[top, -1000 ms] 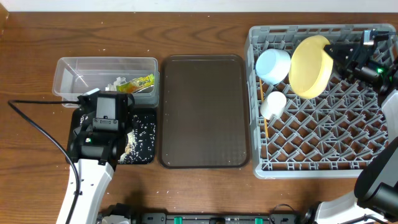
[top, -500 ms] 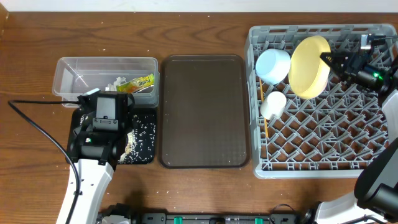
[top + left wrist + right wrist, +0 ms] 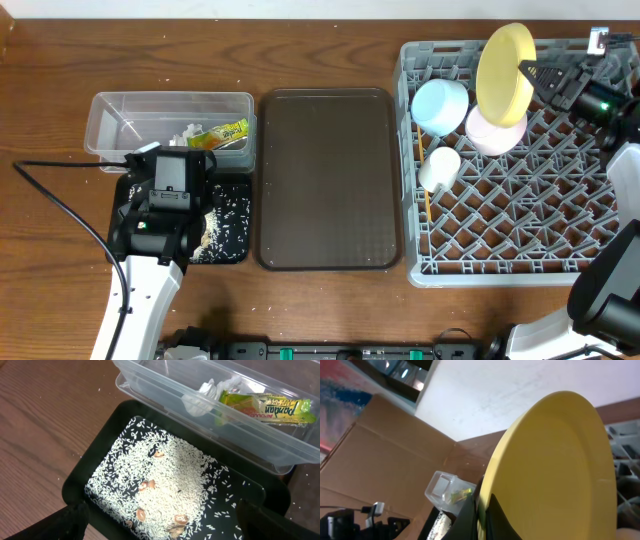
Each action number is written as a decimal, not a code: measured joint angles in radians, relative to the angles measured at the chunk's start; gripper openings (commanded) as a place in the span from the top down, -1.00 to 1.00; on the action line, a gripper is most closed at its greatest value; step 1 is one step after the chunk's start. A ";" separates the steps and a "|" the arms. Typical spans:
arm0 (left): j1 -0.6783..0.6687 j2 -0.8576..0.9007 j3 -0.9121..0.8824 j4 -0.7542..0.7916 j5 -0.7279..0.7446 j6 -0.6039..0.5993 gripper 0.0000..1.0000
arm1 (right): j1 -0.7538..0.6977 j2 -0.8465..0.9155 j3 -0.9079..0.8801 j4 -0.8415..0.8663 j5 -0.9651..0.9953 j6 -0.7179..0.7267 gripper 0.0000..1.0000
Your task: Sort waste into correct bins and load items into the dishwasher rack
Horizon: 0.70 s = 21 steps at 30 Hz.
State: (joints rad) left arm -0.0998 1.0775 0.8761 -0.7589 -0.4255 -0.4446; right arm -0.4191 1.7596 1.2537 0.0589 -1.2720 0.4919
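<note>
Now, overhead, the right gripper [image 3: 528,72] has pinched the yellow plate [image 3: 503,60] upright over the rack [image 3: 520,230] at upper right, uncovering 1 pink bowl [image 3: 495,132]. Left wrist: the left gripper [image 3: 165,527] gapes empty over the rice [image 3: 175,475] in the black tray [image 3: 95,455]. Right wrist: plate rim clamped.

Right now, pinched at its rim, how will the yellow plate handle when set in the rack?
Probably stiff: the yellow plate shows no sag though the right gripper grips only one edge. Its surface looks smooth, so it may slip or swing in that pinch. Released upright, it could roll or tip unless the dishwasher rack pegs catch it.
</note>
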 measured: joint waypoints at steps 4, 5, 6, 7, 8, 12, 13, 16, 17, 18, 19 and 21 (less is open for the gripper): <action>0.000 0.000 0.000 0.000 0.000 0.000 -0.93 | 0.012 0.000 0.000 -0.079 0.034 -0.041 0.98; 0.000 0.000 0.000 0.000 0.000 0.000 -0.93 | 0.021 0.000 0.000 -0.100 0.047 -0.060 0.98; 0.000 0.000 0.000 0.000 0.000 0.000 -0.93 | 0.029 0.000 0.000 -0.110 0.056 -0.072 0.98; 0.000 0.000 0.000 0.000 0.000 0.000 -0.93 | 0.040 0.000 0.000 -0.120 0.067 -0.088 0.98; 0.000 0.000 0.000 0.000 0.000 0.000 -0.93 | 0.049 0.000 0.000 -0.124 0.078 -0.100 0.98; 0.000 0.000 0.000 0.000 0.000 0.000 -0.93 | 0.073 0.000 0.000 -0.126 0.142 -0.146 0.98; 0.000 0.000 0.000 0.000 0.000 0.000 -0.93 | 0.076 0.000 0.000 -0.126 0.158 -0.151 0.98; 0.000 0.000 0.000 0.000 0.000 0.000 -0.93 | 0.077 0.000 0.000 -0.125 0.205 -0.164 0.98; 0.000 0.000 0.000 0.000 0.000 0.000 -0.93 | 0.077 0.000 0.000 -0.125 0.217 -0.166 0.98; 0.000 0.000 0.000 0.000 0.000 0.000 -0.93 | 0.077 0.000 0.000 -0.125 0.235 -0.167 0.98; 0.000 0.000 0.000 0.000 0.000 0.000 -0.93 | 0.077 0.000 0.000 -0.125 0.246 -0.167 0.97; 0.000 0.000 0.000 0.000 0.000 0.000 -0.93 | 0.077 0.000 0.000 -0.125 0.282 -0.167 0.93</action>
State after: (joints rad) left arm -0.0998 1.0775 0.8761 -0.7593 -0.4255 -0.4442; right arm -0.3416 1.7596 1.2537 -0.0662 -0.9901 0.3244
